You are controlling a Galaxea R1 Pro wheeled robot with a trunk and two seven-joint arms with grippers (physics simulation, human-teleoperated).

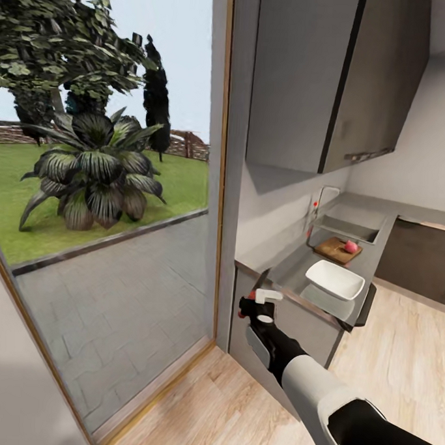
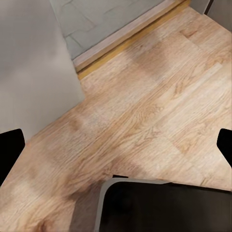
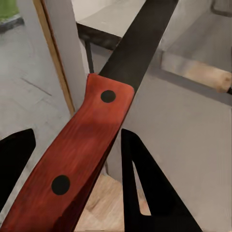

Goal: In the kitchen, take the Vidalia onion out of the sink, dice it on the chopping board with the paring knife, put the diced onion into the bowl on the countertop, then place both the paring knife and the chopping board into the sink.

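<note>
Item: paring knife (image 3: 92, 140). I am pinching its reddish-brown handle between my right gripper's (image 3: 77, 179) fingers, the dark blade running forward and away from them, pointing towards the countertop (image 1: 292, 268).

Item: onion (image 1: 351, 246). It is sitting on the chopping board (image 1: 335, 251), beside the sink (image 1: 349, 229), well ahead of my right gripper (image 1: 260, 309) and to its right.

Item: bowl (image 1: 334, 279). It is resting on the countertop between knife and board.

Item: left gripper (image 2: 116, 145). Its fingers are standing spread, holding nothing, over the wooden floor (image 2: 145, 111).

Judgement: my right arm is nearer; the blade's long axis is needing to swing over the board.
</note>
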